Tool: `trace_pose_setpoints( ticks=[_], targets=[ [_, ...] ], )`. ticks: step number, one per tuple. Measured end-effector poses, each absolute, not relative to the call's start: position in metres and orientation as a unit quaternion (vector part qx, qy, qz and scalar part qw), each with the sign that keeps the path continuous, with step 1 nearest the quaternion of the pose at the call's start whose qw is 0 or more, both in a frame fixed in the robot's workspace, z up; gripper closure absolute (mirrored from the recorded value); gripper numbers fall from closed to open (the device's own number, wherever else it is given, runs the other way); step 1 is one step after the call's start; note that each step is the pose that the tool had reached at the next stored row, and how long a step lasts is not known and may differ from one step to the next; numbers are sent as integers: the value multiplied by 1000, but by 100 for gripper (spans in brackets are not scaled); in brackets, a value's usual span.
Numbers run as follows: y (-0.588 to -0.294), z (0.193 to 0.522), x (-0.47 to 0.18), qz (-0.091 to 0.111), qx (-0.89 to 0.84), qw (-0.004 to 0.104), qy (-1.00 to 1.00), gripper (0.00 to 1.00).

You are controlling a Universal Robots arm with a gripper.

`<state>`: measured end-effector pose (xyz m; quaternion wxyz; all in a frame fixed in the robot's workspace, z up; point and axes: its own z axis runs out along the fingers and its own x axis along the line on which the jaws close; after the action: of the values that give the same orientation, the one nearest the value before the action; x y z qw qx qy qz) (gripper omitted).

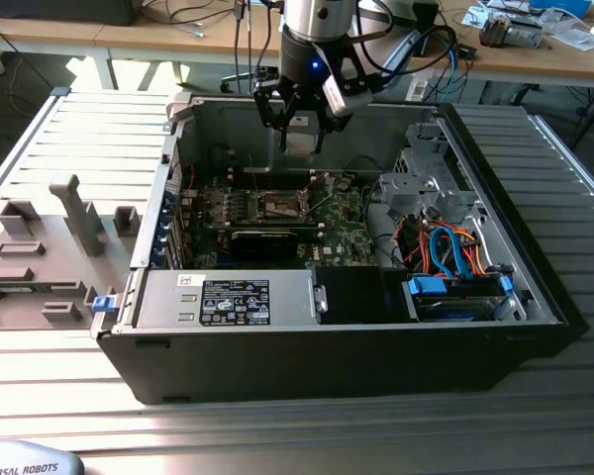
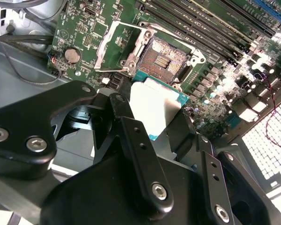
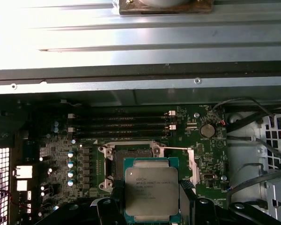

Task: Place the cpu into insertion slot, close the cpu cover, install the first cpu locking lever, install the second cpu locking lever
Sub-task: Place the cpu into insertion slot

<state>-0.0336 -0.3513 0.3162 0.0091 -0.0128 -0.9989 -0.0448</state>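
Note:
My gripper (image 1: 299, 134) hangs over the inside of the open computer case (image 1: 535, 287), shut on the cpu (image 1: 299, 142). In both wrist views the cpu (image 3: 151, 192) (image 2: 157, 105) is a flat square chip with a dull silver top, held level between the black fingers (image 2: 131, 136). It hovers above the green board, beside the insertion slot (image 2: 166, 58) (image 3: 117, 157), and hides part of the slot in the first wrist view. The slot is bare with a dark centre. The cpu cover (image 2: 110, 47) (image 3: 193, 164) stands swung open on the coin-battery side.
Long black memory slots (image 3: 122, 124) run beside the socket. A black card (image 1: 265, 238) lies nearer the front. A metal drive cage (image 1: 431, 178) and orange and blue cables (image 1: 455, 252) fill the exterior view's right. Grey fixtures (image 1: 79, 218) stand outside, on the exterior view's left.

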Motion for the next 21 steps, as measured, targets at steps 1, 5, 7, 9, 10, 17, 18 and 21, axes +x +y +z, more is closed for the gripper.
trace_pose_setpoints(
  ticks=[1,5,7,9,10,17,18,21],
  targets=[
    [-351,316,-34,-45,-13,9,-999,46],
    [-351,315,-34,-45,-13,9,-999,46],
    [-351,315,-34,-45,-13,9,-999,46],
    [-351,314,-34,-45,-13,9,-999,46],
    [-351,313,-34,-45,-13,9,-999,46],
    [-351,312,-34,-45,-13,9,-999,46],
    [-351,312,-34,-45,-13,9,-999,46],
    [-351,311,-34,-45,-13,9,-999,46]
  ],
)
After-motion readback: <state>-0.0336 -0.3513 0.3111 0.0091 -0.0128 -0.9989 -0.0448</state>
